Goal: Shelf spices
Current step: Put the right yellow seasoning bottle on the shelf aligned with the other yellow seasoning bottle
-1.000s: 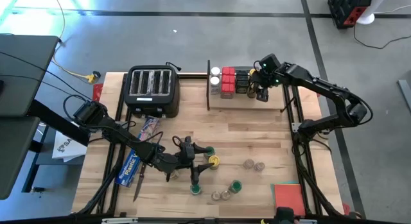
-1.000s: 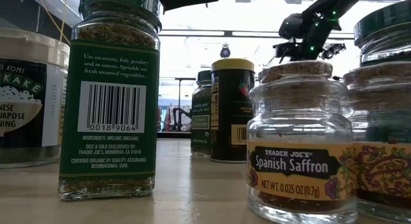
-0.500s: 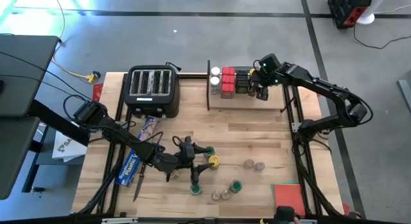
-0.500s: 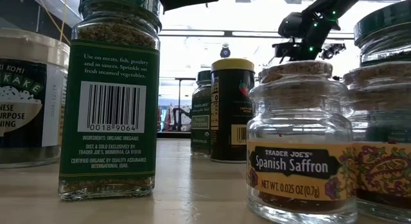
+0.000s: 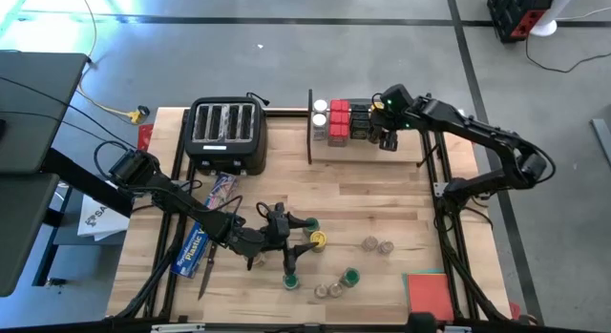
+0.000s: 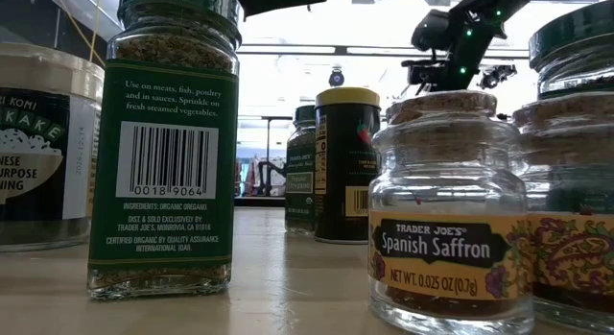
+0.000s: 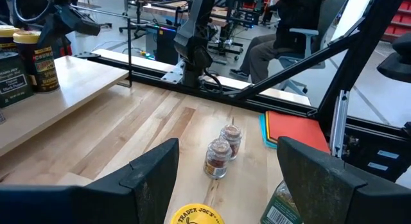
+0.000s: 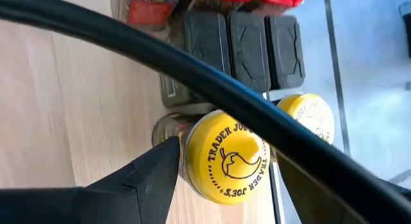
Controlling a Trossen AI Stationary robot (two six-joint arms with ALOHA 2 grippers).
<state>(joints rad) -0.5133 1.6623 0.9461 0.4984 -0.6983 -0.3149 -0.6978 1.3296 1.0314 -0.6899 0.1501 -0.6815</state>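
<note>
High view: the right gripper [image 5: 389,135] has shifted slightly left over the shelf [image 5: 368,150].

Right wrist view: fingers [image 8: 138,179] apart, straddling a yellow-lidded jar [image 8: 225,156] on the shelf, seemingly just released.

Left wrist view: the left gripper [image 7: 225,185], fingers apart, hovers unmoved above another yellow lid [image 7: 194,215] on the desk [image 7: 141,137]; many spices remain unshelved.

Yellow-lidded jar [image 8: 226,156], black boxes [image 8: 241,47], red tins [image 5: 338,121], green-labelled jar [image 6: 165,148], pale wood table [image 5: 382,195]
</note>
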